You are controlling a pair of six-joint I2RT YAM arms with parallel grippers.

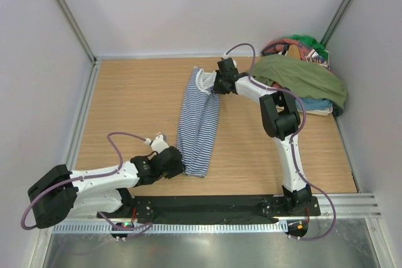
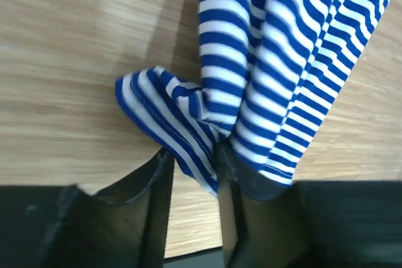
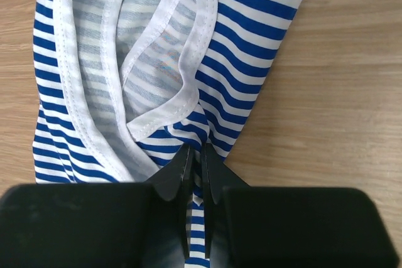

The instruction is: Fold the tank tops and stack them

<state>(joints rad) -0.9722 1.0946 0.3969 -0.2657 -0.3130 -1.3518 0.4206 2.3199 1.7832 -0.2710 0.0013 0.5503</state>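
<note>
Striped top, one, olive top, one, seemingly other garments beneath

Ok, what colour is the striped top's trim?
White; trim of the striped top shows best in right wrist view.

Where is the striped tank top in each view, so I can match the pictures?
Top external: the striped tank top lies as a long strip mid-table, left gripper at its near end, right gripper at its far end.
Left wrist: upper right, a bunched corner between the fingers.
Right wrist: upper left and centre, white-trimmed end pinched.
Shared landmark: the wooden table.
</note>
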